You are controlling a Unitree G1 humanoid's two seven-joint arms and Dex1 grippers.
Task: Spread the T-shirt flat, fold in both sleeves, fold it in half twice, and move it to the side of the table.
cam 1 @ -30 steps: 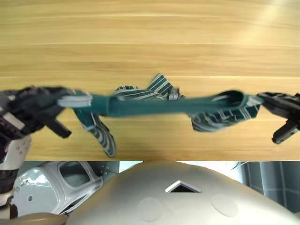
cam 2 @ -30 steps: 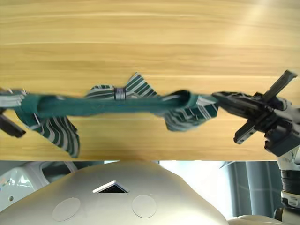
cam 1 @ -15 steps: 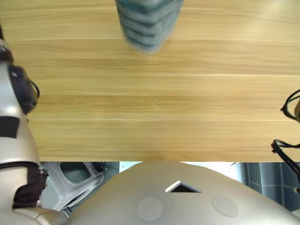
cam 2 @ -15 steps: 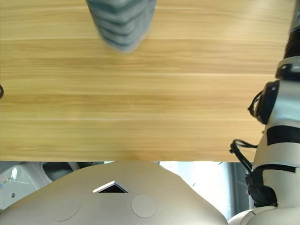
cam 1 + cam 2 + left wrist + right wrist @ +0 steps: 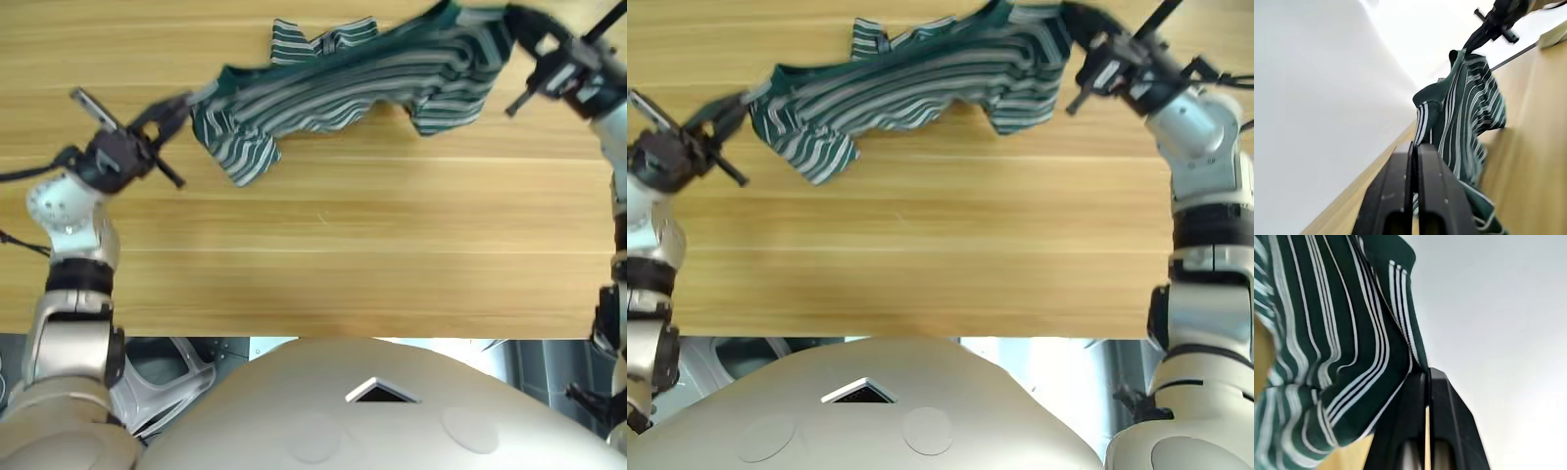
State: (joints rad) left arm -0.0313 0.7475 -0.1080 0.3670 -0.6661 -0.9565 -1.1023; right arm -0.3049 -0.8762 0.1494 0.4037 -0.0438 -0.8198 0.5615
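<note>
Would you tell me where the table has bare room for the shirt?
Bare: the wooden table from the green-and-white striped T-shirt to the near edge. Crowded: the far strip, where left hand and right hand hold it.

Table: light wood-grain top, grain bands running left to right, near edge straight across the lower part of the head views. One small faint mark near mid-surface. Green, white-striped T-shirt spans the far part of the top, bunched and wrinkled. Its lowest folds hang close to the wood; contact cannot be confirmed.
</note>
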